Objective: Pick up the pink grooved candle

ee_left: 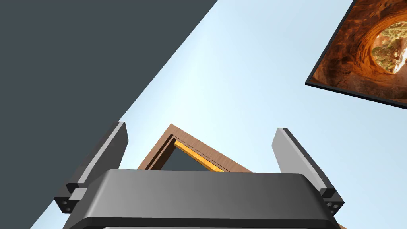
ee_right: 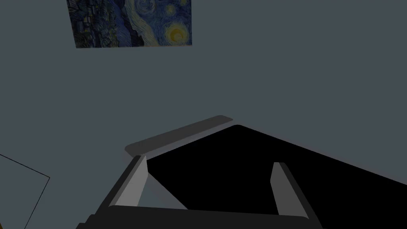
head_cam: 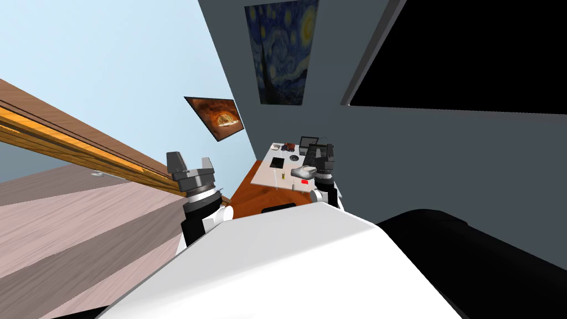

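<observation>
White tabletop [head_cam: 264,175] with small items sat mid-frame; left gripper [head_cam: 191,161], centre-left, and right gripper [ee_right: 209,162] both had jaws apart.

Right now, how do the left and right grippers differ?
Place: the left gripper is out to the chest's left, above the wood floor; the right gripper is farther forward, by the white tabletop.
Look: in the head view the left gripper shows large and near, the right gripper small and farther off.
Shared: both stand open and hold nothing.
</observation>
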Robot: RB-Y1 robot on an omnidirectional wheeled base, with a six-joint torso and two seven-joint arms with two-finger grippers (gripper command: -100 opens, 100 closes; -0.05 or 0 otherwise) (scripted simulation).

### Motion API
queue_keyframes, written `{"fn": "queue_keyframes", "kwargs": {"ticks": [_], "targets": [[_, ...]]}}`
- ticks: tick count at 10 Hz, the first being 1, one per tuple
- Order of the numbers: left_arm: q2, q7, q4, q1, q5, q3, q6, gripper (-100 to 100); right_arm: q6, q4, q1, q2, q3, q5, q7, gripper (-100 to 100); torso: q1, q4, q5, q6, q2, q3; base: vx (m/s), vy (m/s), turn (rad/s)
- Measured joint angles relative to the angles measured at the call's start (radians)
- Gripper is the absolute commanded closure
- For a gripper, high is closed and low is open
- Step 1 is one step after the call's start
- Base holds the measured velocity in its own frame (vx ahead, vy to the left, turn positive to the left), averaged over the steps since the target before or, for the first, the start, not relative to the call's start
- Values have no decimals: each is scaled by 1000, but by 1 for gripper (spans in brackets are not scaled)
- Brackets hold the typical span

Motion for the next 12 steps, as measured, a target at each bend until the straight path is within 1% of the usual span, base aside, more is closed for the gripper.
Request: {"fn": "queue_keyframes", "kwargs": {"ticks": [2,3,4,5,6,8,10,12], "targets": [[0,0,0,0,0,0,0,0,8,23,-7,-36,12,11,10,-100,2,0,0,0,1,0,-23,50,-21],[0,0,0,0,0,0,0,0,19,38,-20,-51,20,20,18,-100,4,0,1,0,1,1,-30,69,-21],[0,0,0,0,0,0,0,0,38,48,-33,-67,30,30,30,-100,4,0,1,0,2,1,-33,79,-24],[0,0,0,0,0,0,0,0,52,71,-48,-84,42,43,43,-100,5,0,1,0,2,1,-36,81,-27],[0,0,0,0,0,0,0,0,70,94,-68,-108,45,51,52,-100,5,0,1,0,2,1,-39,83,-26],[0,0,0,0,0,0,0,0,111,114,-74,-147,78,83,81,-100,5,1,1,0,2,1,-27,64,-16],[0,0,0,0,0,0,0,0,125,165,-106,-167,94,104,103,-100,3,0,1,0,1,0,-15,55,-16],[0,0,0,0,0,0,0,0,160,220,-137,-208,120,139,134,-100,5,0,1,0,1,0,-27,83,-16]]}}
